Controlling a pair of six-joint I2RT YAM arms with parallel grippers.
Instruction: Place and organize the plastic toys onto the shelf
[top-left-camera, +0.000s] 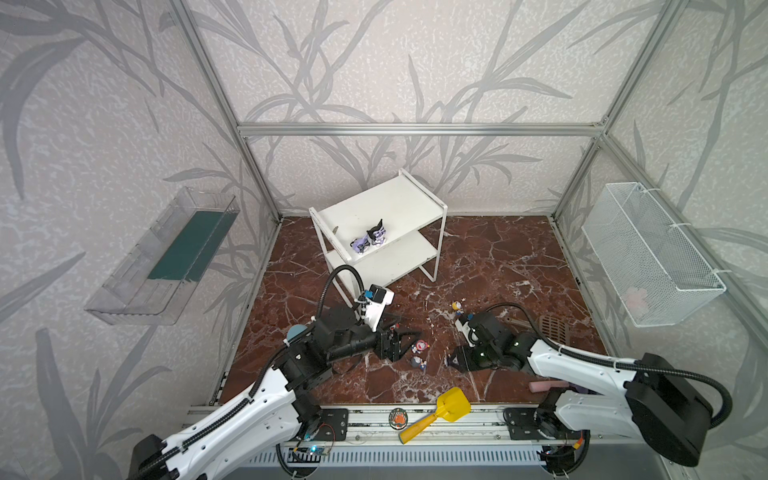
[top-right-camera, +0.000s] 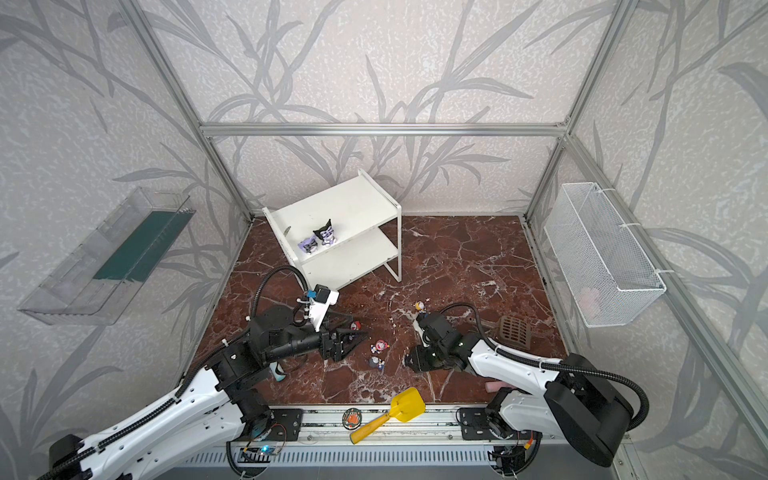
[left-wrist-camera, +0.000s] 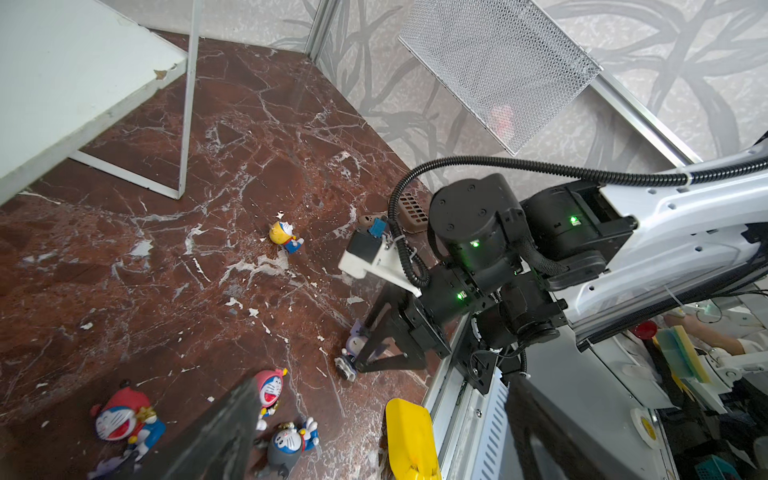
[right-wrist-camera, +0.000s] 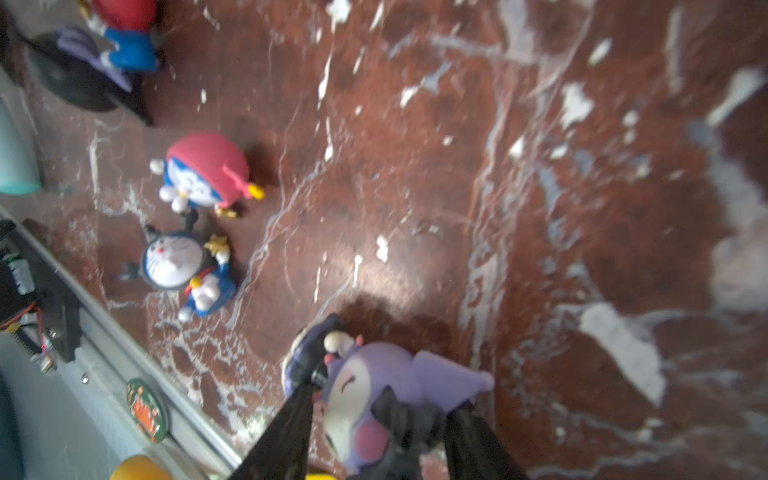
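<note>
Between the 2 fingers of the right gripper, on the floor: purple figurine, feet past the tips. Pinched or merely straddled, cannot tell. Left gripper spread wide, holding nothing. Shelf well beyond the fingertips, nearer the left's.

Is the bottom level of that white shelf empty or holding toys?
Empty where visible: the lower board is bare white in both top views. Its rear is hidden under the upper board, which holds two purple toys.

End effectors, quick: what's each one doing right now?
Left end effector: open, holding nothing.
Right end effector: part open around the purple toy.
</note>
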